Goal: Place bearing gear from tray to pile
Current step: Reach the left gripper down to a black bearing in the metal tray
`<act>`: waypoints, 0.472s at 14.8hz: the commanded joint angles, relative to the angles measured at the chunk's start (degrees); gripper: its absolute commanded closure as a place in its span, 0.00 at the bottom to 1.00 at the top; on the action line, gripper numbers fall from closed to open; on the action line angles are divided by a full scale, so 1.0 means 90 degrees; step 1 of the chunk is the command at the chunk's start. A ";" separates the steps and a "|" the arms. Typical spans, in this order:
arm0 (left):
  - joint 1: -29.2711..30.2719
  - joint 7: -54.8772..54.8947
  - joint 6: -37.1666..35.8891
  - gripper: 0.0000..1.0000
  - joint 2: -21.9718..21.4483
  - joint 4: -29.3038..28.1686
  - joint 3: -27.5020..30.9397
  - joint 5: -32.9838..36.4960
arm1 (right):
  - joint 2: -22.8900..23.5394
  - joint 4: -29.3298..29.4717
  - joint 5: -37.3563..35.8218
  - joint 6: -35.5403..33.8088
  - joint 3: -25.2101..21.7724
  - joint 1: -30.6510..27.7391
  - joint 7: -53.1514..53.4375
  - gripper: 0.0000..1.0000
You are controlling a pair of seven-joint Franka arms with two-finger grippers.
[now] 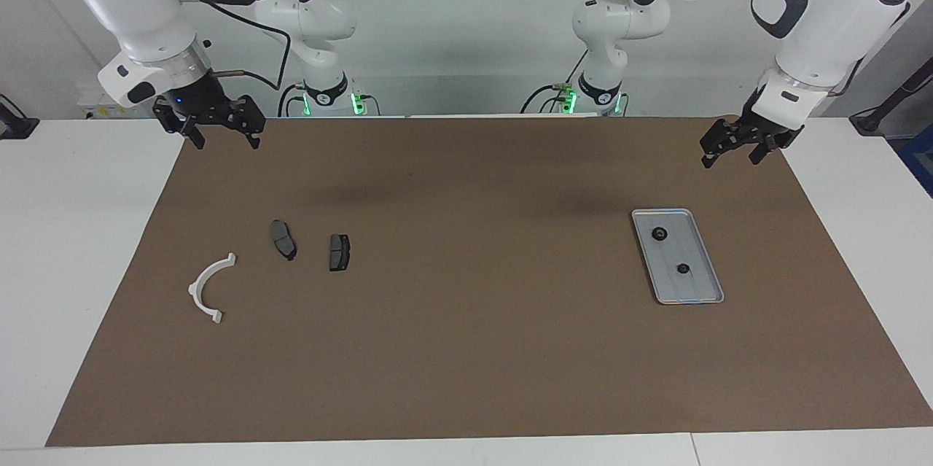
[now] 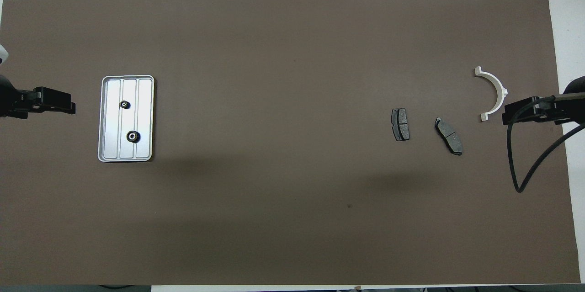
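Observation:
The silver ribbed tray [image 1: 696,288] lies toward the left arm's end of the brown mat and also shows in the overhead view [image 2: 146,100]. Two small black bearing gears [image 1: 659,235] [image 1: 683,268] sit in it, apart from each other [image 2: 124,104] [image 2: 133,136]. The pile lies toward the right arm's end: a white half-ring bracket [image 1: 208,288] [image 2: 494,92] and two dark brake pads [image 1: 283,239] [image 1: 339,252]. My left gripper [image 1: 729,160] [image 2: 69,108] hangs open and empty in the air beside the tray. My right gripper [image 1: 227,144] [image 2: 506,117] hangs open and empty beside the bracket.
The brown mat [image 1: 466,349] covers most of the white table. A black cable [image 2: 518,164] loops down from the right arm over the mat's end. Nothing else lies on the mat between tray and pile.

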 commanded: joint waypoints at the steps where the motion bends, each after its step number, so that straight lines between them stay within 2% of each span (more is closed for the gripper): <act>1: 0.0008 -0.0308 0.0507 0.00 -0.0081 -0.0252 -0.0039 0.0078 | -0.0111 -0.0143 0.0137 0.0131 0.0048 -0.0108 -0.0114 0.00; 4: -0.0021 -0.0319 0.0966 0.00 -0.0121 -0.0721 -0.0039 0.0088 | -0.0111 -0.0143 0.0137 0.0131 0.0048 -0.0108 -0.0162 0.00; 7: -0.0100 -0.0329 0.1316 0.00 0.0084 -0.0935 -0.0039 0.0088 | -0.0111 -0.0143 0.0079 0.0141 0.0038 -0.0108 -0.0182 0.00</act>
